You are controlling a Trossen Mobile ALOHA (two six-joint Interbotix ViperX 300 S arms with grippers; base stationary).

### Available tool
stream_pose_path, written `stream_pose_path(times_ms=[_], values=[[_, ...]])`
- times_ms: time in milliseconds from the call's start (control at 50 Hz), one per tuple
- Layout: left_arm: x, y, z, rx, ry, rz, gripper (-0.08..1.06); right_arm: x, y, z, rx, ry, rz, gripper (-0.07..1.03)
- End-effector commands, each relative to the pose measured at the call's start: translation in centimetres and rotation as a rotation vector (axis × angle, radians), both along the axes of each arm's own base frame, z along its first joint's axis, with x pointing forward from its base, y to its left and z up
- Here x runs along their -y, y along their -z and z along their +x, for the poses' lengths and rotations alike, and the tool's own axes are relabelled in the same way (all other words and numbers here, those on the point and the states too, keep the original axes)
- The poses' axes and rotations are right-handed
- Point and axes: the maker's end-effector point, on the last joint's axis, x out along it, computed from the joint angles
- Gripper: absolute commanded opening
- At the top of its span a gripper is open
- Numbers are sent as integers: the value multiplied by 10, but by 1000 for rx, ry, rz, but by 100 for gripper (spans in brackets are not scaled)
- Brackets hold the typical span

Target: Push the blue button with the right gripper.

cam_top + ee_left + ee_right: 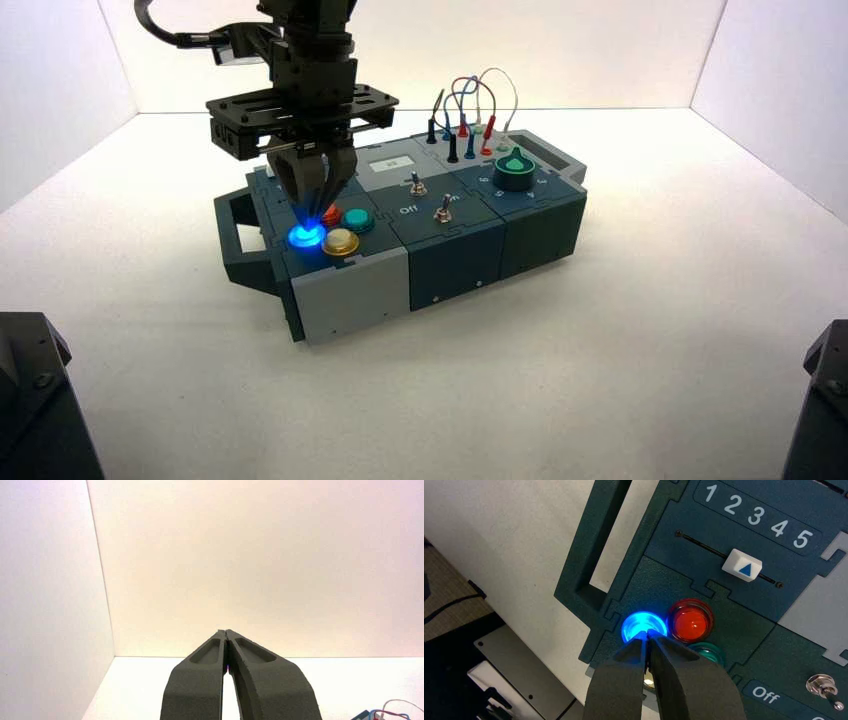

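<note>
One box (455, 270) stands on the bench; over its left end, the right gripper (647, 634) points down, fingers together. A sideways slip could press the red button (690, 622). The lit blue button (642, 623) lies at its tips, though contact is hard to confirm. The left gripper (225, 631), closed, idles facing the back wall.

The high view is bright and evenly lit, its pale matte tabletop (450, 390) washed nearly white toward the back, with only faint, soft shadow near the box of dark green and grey panels (400, 230). The round translucent blue dome button (307, 236) glows intensely, its centre bleached pale, and throws blue light onto the 2 dark tapered fingertips (640, 639). The right wrist view looks dimmer, with 1 small glare spot on the round red dome button (690, 622).
</note>
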Motion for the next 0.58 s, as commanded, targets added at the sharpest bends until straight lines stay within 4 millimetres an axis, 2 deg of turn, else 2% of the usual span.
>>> stream_pose_path(times_ms=[20, 140, 580], values=[[-2, -8, 3, 15, -9, 4, -3, -12, -37, 7, 58, -7, 78, -2], [-2, -8, 3, 15, -9, 4, -3, -14, -54, 9, 86, -7, 114, -2], [-2, -4, 6, -1, -9, 6, -3, -12, -62, 4, 79, -12, 115, -2]])
